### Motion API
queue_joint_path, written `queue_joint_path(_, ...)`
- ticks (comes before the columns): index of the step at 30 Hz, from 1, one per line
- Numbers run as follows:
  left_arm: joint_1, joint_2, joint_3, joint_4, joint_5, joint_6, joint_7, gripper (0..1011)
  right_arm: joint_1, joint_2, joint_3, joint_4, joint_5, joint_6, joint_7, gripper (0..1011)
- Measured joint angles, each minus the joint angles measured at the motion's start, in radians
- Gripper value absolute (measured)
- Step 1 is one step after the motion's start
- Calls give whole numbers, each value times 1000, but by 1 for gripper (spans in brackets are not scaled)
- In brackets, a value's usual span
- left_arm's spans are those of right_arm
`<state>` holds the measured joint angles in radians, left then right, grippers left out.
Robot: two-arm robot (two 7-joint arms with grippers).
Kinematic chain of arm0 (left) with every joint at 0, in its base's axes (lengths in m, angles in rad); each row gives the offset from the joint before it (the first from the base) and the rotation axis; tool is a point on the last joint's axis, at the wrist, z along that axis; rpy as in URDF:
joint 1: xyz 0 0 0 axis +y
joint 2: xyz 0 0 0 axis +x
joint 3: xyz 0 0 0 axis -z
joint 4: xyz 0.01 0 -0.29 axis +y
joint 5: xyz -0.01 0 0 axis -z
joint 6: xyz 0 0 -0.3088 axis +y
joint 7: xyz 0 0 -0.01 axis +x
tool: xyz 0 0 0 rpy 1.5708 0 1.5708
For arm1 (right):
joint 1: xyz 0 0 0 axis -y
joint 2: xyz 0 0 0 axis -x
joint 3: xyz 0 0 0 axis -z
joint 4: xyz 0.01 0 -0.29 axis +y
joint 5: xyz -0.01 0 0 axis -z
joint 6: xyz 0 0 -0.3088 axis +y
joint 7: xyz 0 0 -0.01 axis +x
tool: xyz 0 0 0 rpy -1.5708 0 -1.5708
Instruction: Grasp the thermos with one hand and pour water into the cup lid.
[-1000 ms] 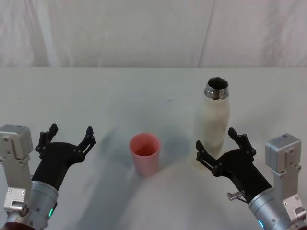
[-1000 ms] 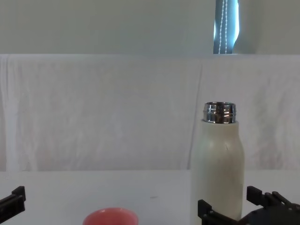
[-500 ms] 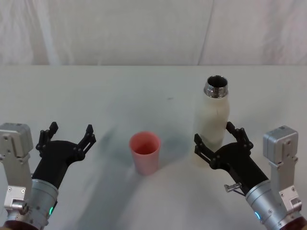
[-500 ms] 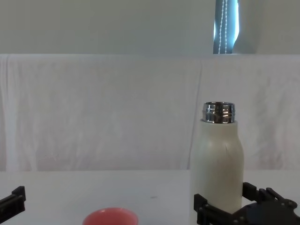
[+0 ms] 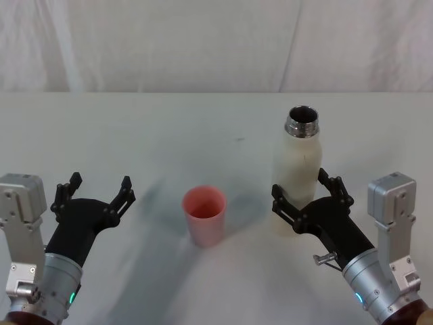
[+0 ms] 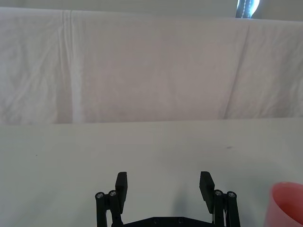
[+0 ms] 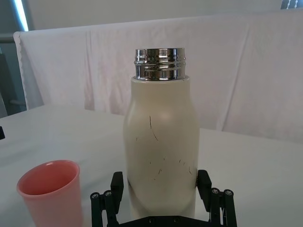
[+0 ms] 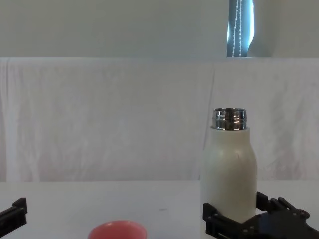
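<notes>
Head view showed the right gripper (image 5: 306, 191) with its black fingers wide apart on both sides of the smooth cream thermos (image 5: 298, 169), which stood upright on the white table (image 5: 169, 128). The round pink cup lid (image 5: 204, 215) stood just left of it. The left gripper (image 5: 95, 191) stayed spread and empty near the table's left side.

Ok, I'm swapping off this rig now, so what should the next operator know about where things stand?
Right claw: open, fingers on either side of the thermos's lower body, not yet closed.
Left claw: open, idle at the table's left, holding nothing.
Thermos: upright, uncapped, on the table right of the cup lid.
Cup lid: upright, mid-table, apart from the thermos.
Done: claw positioned for the grasp.
Left: close, lift, tilt over the cup lid, pour.
</notes>
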<state>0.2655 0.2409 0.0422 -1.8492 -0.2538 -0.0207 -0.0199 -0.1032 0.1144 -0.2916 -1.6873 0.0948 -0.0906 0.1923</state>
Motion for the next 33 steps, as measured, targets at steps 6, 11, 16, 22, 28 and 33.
queue_joint_path(6, 0, 0, 0, 0, 0, 0, 0, 1001, 10, -1, -3, 10, 1, -1, 0, 999)
queue_joint_path(11, 0, 0, 0, 0, 0, 0, 0, 1001, 21, -3, -7, 21, 0, 1, 0, 999)
queue_joint_path(16, 0, 0, 0, 0, 0, 0, 0, 1001, 31, -4, -9, 30, 0, 2, 1, 999)
queue_joint_path(22, 0, 0, 0, 0, 0, 0, 0, 1001, 47, -7, -10, 47, 0, 4, 1, 999)
queue_joint_path(28, 0, 0, 0, 0, 0, 0, 0, 1001, 64, -10, -11, 66, 0, 5, 1, 999)
queue_joint_path(33, 0, 0, 0, 0, 0, 0, 0, 1001, 74, -12, -11, 76, 0, 7, 1, 999)
